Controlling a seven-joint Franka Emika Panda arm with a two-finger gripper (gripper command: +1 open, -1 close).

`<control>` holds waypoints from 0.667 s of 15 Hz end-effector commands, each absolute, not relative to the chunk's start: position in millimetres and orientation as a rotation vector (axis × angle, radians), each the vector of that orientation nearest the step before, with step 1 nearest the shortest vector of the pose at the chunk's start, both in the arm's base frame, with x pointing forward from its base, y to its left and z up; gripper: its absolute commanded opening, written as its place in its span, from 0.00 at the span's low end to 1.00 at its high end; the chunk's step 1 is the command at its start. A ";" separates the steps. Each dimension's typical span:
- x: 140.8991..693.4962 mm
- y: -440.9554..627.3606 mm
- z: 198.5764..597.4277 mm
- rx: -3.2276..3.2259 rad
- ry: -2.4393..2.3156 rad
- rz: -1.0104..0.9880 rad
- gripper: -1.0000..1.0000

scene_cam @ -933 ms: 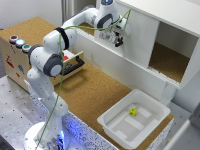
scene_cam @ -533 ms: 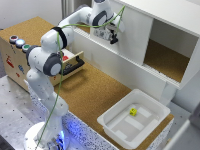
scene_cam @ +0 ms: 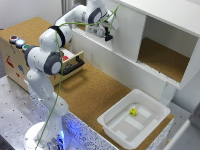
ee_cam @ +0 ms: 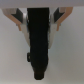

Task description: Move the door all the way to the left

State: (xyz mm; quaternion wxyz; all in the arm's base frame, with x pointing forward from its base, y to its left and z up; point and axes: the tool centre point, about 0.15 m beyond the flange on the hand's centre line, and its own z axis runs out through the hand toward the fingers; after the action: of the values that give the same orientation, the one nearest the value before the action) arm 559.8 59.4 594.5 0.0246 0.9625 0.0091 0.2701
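Door [scene_cam: 125,35] has slid further toward the exterior view's left, uncovering more of the white cabinet [scene_cam: 170,15], with the pincer [scene_cam: 107,36] clamped on its dark handle [ee_cam: 40,42], so travel seems nearly complete.

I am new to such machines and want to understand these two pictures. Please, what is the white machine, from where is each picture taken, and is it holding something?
The white machine is a robot arm with one gripper at its end. The exterior view comes from a camera off the arm. It shows a white cabinet with a white sliding door, a wooden drawer standing open, and a white tray holding a small yellow thing. The gripper is at the door. The wrist view comes from a camera on the arm's wrist: the fingers stand either side of the dark handle. Whether they actually grip it, I cannot tell.
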 end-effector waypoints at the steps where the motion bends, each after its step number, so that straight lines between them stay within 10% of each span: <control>1: 634.4 128.4 589.9 2.902 -0.019 0.743 0.00; 10: 621.3 203.1 583.7 2.926 0.101 0.714 0.00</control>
State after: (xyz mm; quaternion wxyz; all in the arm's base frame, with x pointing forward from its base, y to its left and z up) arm 559.6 143.8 594.1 0.0077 0.9606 0.0441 0.2744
